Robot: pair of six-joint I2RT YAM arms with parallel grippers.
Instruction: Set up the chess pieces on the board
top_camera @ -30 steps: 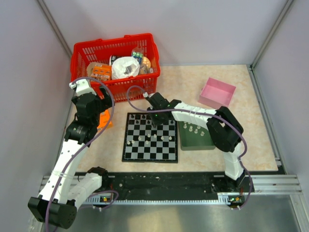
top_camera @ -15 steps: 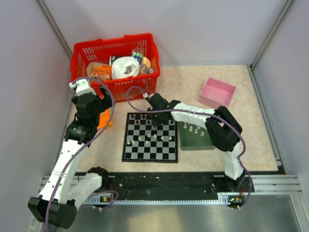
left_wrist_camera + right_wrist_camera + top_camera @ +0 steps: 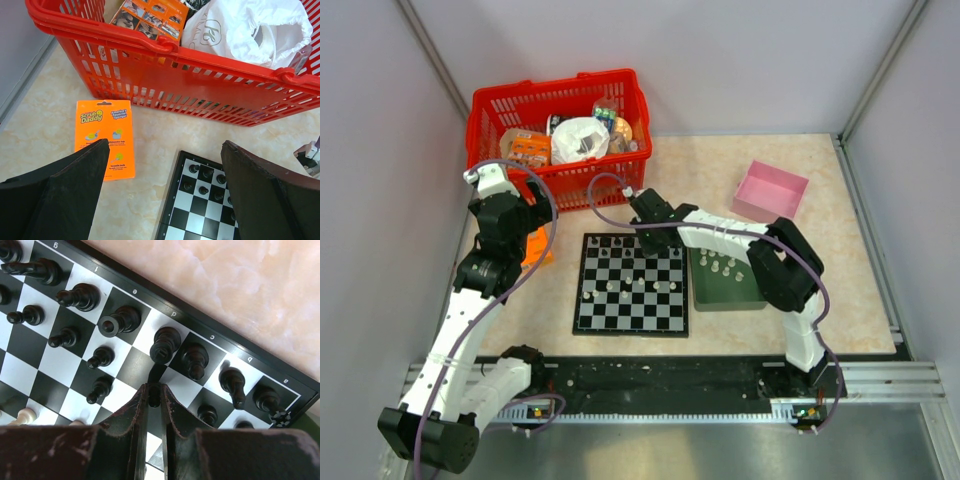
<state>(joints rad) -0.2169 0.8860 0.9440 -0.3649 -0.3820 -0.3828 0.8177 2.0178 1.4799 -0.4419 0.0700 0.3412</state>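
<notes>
The board [image 3: 630, 331] lies mid-table, with black chess pieces [image 3: 165, 344] standing along its two far rows and a few white ones [image 3: 625, 287] around the middle. My right gripper [image 3: 155, 392] hangs over the board's far rows, shut on a small black piece [image 3: 155, 397] pinched between its fingertips; from above, the right gripper [image 3: 648, 237] sits at the far edge of the board. My left gripper [image 3: 165, 150] is open and holds nothing, hovering over the table left of the board's far left corner [image 3: 200, 210].
A red basket [image 3: 560, 130] full of packets stands at the back left. An orange sponge pack [image 3: 105, 137] lies flat in front of the basket, left of the board. A dark green tray [image 3: 725, 290] with white pieces adjoins the board's right side. A pink box [image 3: 771, 190] sits back right.
The right gripper's fingers have closed on the small black piece and it has shifted slightly toward the board's far edge. The left arm has not moved.
</notes>
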